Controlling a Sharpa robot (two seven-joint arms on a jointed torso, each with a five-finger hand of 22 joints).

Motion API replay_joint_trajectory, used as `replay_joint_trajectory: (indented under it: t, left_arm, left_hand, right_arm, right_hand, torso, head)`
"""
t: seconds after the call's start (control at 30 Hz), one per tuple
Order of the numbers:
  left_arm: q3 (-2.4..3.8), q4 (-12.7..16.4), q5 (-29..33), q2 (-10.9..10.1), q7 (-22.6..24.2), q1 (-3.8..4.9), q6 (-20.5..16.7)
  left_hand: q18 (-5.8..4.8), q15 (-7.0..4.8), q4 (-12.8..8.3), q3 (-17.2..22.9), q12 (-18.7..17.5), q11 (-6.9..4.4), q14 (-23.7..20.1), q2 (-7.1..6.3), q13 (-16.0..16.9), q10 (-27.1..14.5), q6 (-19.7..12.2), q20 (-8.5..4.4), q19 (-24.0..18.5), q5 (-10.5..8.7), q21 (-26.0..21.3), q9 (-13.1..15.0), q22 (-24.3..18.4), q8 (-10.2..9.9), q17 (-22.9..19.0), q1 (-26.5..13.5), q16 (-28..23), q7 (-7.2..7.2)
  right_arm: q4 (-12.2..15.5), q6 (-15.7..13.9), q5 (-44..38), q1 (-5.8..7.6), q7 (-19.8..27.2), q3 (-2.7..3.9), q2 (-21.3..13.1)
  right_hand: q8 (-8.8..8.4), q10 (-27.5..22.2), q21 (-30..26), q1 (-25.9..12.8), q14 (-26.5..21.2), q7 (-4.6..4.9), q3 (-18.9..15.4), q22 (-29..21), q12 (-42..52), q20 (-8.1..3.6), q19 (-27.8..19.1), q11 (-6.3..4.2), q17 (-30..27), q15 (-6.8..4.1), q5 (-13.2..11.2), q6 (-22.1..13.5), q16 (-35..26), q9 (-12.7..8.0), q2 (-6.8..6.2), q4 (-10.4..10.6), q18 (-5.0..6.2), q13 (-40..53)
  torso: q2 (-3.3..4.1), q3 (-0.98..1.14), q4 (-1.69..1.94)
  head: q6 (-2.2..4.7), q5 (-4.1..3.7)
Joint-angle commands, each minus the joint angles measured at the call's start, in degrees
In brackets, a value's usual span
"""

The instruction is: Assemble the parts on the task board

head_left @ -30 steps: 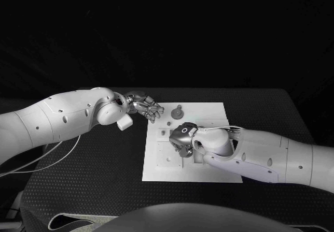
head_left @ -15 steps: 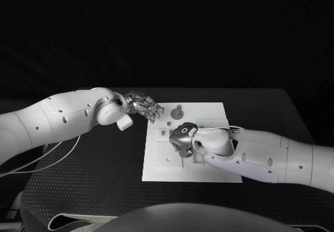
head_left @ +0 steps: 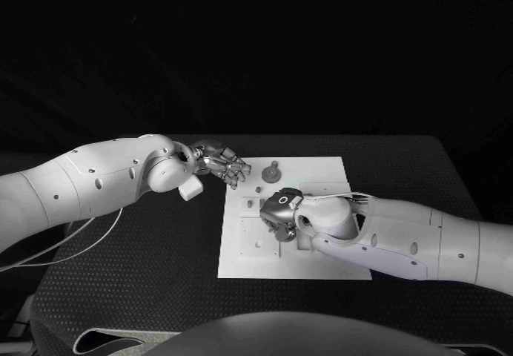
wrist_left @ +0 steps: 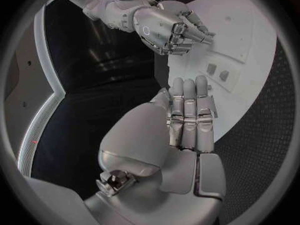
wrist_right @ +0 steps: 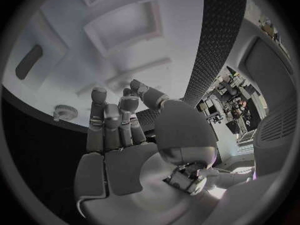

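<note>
The white task board (head_left: 321,256) lies in the middle of the table. A round gear-like part (head_left: 273,174) sits near its far edge, also seen as a small toothed disc (wrist_right: 64,112). Small pieces (head_left: 260,190) stand near the board's far left, and two of them (wrist_left: 211,68) show in the left wrist view. My right hand (head_left: 283,213) is over the board's middle, fingers bent down with the tips above the board (wrist_left: 203,35); its palm (wrist_right: 119,135) holds nothing. My left hand (head_left: 222,164) hovers by the board's far left corner, fingers (wrist_left: 187,110) partly bent, holding nothing.
The board has rectangular recesses (wrist_right: 122,27) and a dark slot (wrist_right: 28,62). Black table (head_left: 139,267) surrounds the board on all sides. A white cable (head_left: 64,248) trails on the table under the left arm.
</note>
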Motion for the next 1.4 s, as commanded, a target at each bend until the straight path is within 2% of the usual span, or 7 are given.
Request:
replay_joint_trajectory:
  t: [0.03,0.87,1.4]
  left_arm:
    - [0.05,0.1,0.2,0.1,0.4,0.07,0.7]
    - [0.05,0.2,0.2,0.0,0.3,0.07,0.8]
    - [0.05,0.2,0.1,0.0,0.3,0.07,1.0]
  left_hand:
    - [1.0,-0.04,0.4,0.0,-0.4,0.43,-0.3,-0.53,0.1,0.1,-0.1,0.24,-0.1,0.0,-0.3,-0.1,0.1,-0.4,-0.1,-0.1,-0.1,0.13]
    - [1.02,-0.03,0.5,-0.1,-0.4,0.44,-0.3,-0.57,0.1,0.1,-0.2,0.25,-0.1,-0.01,-0.3,0.0,0.1,-0.4,-0.1,0.0,-0.1,0.13]
    - [1.02,-0.03,0.6,-0.1,-0.4,0.44,-0.3,-0.58,0.1,0.1,-0.2,0.26,-0.1,0.0,-0.3,0.0,0.1,-0.4,-0.1,0.1,-0.1,0.14]
  right_arm:
    - [0.1,1.5,-0.1,-0.04,0.4,0.0,0.0]
    - [-0.4,-0.1,0.0,-0.03,-0.9,0.0,0.4]
    - [-0.2,0.5,-0.4,-0.03,-0.9,0.0,0.4]
  right_hand:
    - [0.03,-7.8,0.2,-0.2,0.2,-2.72,0.3,1.0,0.3,0.03,0.5,-3.97,-0.1,-2.12,0.4,6.0,0.1,0.0,-0.26,-0.1,0.77,-0.1]
    - [-0.32,-8.1,-0.1,-0.5,0.0,-2.5,0.3,0.9,0.1,0.12,0.3,-3.77,-0.2,-2.01,0.4,5.6,-0.3,-0.1,-0.73,-0.1,0.78,-0.4]
    - [-0.27,-8.0,-0.1,-0.3,0.1,-2.54,0.4,0.9,0.1,0.1,0.4,-3.8,-0.2,-1.99,0.4,5.7,-0.3,-0.1,-0.53,-0.1,0.77,-0.4]
  torso:
    - [0.0,-0.01,0.02]
    - [0.02,-0.04,0.01]
    - [0.01,-0.02,-0.01]
  head:
    - [-0.09,0.01]
    - [-0.26,-0.02]
    - [-0.27,-0.09]
